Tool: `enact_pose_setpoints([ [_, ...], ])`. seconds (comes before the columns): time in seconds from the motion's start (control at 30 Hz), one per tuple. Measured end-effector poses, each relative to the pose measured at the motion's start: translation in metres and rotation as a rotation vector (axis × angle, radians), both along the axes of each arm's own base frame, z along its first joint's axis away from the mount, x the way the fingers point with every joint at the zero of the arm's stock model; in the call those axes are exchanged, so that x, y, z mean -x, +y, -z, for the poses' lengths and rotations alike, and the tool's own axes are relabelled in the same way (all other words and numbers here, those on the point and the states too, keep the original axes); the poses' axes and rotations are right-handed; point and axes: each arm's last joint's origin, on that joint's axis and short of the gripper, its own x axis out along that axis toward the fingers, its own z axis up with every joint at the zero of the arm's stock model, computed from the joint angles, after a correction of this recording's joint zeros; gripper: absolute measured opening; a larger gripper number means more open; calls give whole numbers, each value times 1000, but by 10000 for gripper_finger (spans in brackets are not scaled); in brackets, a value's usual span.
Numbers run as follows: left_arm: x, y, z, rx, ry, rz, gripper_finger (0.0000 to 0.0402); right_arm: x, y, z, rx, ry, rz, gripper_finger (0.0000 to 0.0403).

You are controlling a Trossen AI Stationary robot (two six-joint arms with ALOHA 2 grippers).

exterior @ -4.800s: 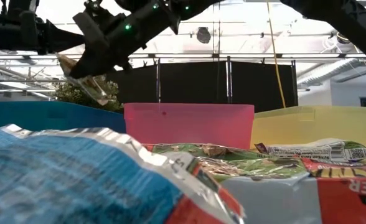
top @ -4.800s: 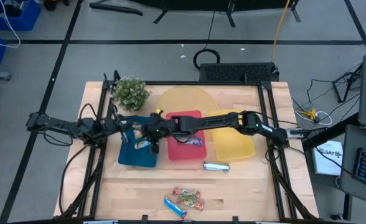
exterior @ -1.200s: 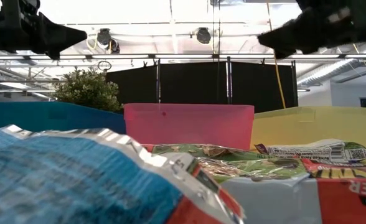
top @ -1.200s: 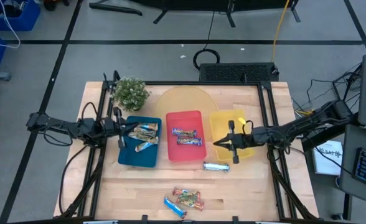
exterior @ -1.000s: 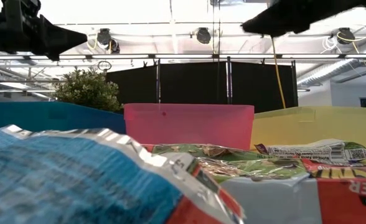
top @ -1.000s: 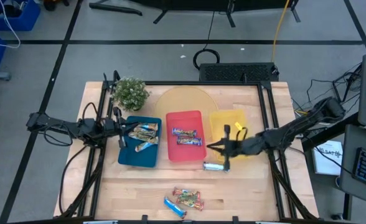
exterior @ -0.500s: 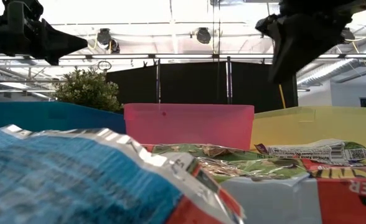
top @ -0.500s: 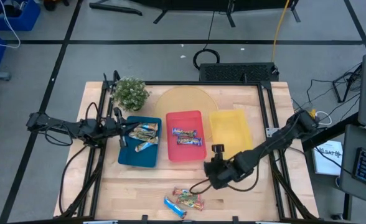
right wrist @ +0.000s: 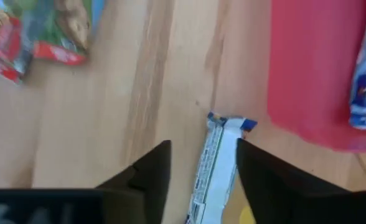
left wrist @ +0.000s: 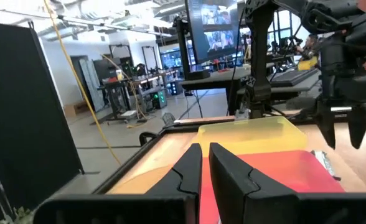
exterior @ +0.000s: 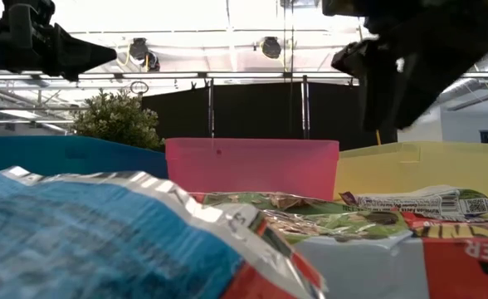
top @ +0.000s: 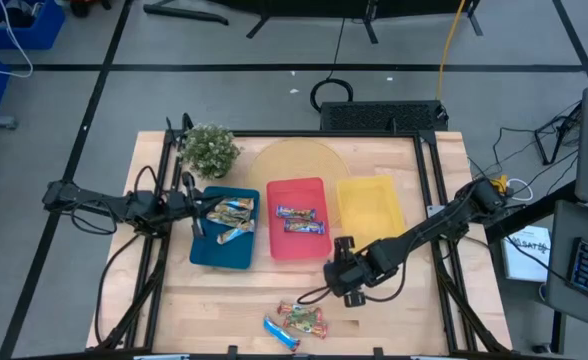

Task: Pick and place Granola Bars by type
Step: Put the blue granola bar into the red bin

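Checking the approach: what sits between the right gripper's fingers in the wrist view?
In the right wrist view, a silver-and-blue bar lies on the bare table between the open fingers of the right gripper, not yet gripped.

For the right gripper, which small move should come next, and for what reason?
Probably lower straight down and close. In the right wrist view the right gripper is open, one finger on each side of the silver bar, which lies flat on the table beside the red tray. The left gripper waits over the blue tray.
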Motion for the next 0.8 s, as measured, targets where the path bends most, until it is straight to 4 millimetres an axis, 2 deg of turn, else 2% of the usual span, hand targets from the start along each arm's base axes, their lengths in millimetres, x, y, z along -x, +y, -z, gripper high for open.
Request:
enact_pose_setpoints([
  [0.1,0,0,-1,-8,-11,-1,40,-1,-2,11,18,35,3,208],
  [0.23,1,0,-4,-1,-41,-1,40,-1,-2,27,35,82,36,229],
  [0.53,1,0,-6,0,-56,-1,40,0,-14,41,68,127,128,223],
  [0.8,1,0,-6,-41,-47,-8,40,10,-19,62,25,155,115,218],
])
